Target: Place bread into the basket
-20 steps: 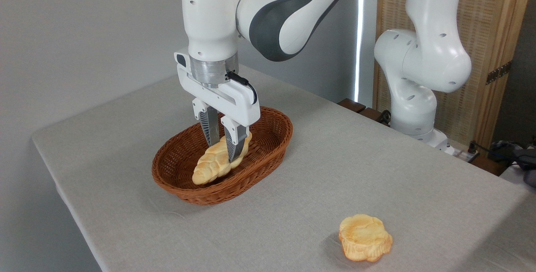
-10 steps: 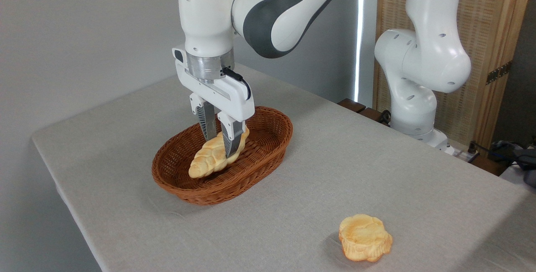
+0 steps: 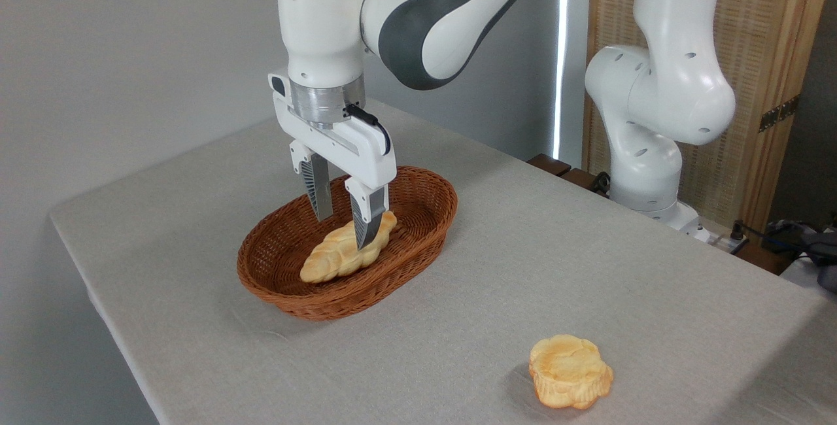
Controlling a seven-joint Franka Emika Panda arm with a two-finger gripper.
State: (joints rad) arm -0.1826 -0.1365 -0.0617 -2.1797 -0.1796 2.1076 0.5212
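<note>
Camera view: the braided bread (image 3: pixel 341 254) lies inside the oval wicker basket (image 3: pixel 418 250) on the grey table (image 3: pixel 588 261). Above it, the gripper (image 3: pixel 344 229) has its fingers spread, straddling the loaf, released. A round bun (image 3: pixel 569 371) sits well apart.

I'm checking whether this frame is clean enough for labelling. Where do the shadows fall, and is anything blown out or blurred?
Fixed camera: soft, even light; the oval brown wicker basket and the round golden bun cast faint shadows towards the left on the grey tablecloth. The bright vertical strip behind the arm is overexposed. The open gripper and the braided golden loaf look sharp, with no motion blur.
</note>
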